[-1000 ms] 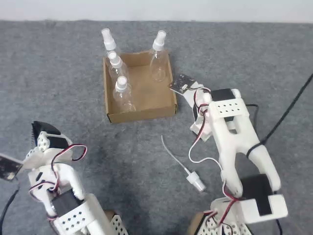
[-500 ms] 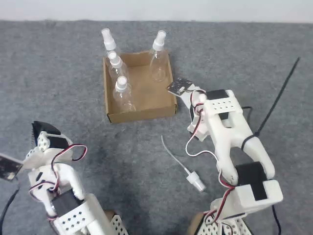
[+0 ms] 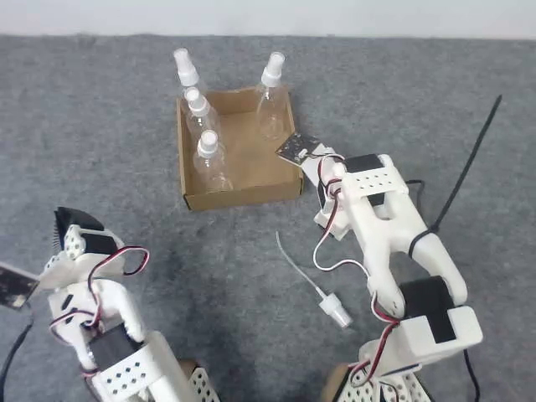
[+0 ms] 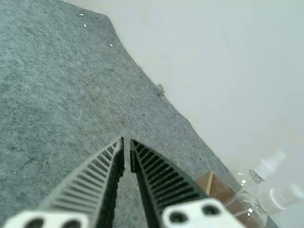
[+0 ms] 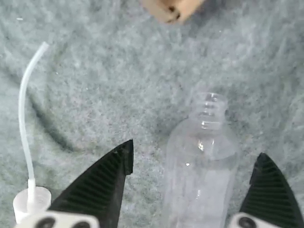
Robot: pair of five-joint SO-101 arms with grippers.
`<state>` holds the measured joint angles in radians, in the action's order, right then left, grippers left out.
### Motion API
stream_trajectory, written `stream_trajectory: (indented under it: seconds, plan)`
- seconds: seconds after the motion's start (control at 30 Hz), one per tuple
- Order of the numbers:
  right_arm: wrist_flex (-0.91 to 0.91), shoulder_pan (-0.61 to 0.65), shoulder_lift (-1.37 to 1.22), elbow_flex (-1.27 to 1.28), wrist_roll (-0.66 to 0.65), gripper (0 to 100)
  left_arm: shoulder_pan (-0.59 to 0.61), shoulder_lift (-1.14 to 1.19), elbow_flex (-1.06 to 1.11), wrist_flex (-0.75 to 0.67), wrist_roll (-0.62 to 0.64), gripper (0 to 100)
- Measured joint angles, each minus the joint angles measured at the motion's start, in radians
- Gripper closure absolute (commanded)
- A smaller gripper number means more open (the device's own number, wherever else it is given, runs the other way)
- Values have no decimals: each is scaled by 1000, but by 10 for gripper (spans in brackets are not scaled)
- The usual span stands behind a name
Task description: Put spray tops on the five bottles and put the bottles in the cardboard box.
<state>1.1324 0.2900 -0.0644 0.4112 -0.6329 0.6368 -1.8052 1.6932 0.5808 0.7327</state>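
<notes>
Overhead, the table (image 3: 100, 126) carries the cardboard box (image 3: 243, 194) with four capped bottles (image 3: 209, 159), and a loose spray top (image 3: 337, 312) lies nearby. Closer in, the right wrist view catches the uncapped bottle (image 5: 202, 156) between the spread right fingers (image 5: 107, 183), its base cut off. The left fingers (image 4: 102, 175) are together.

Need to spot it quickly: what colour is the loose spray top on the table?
The spray top is white, clearest in the high view.

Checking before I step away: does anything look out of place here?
Yes. A spray top lies loose on the carpet, and an uncapped bottle lies between the right gripper's open jaws, outside the cardboard box.
</notes>
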Motion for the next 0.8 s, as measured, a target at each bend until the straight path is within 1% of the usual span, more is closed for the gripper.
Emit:
stream_trajectory:
  seconds: [0.63, 0.8]
  plan:
    - [-3, 0, 0, 15, 0, 664, 2, 0, 0, 0, 0, 985]
    - [-3, -6, 0, 18, 0, 712, 2, 0, 0, 0, 0, 985]
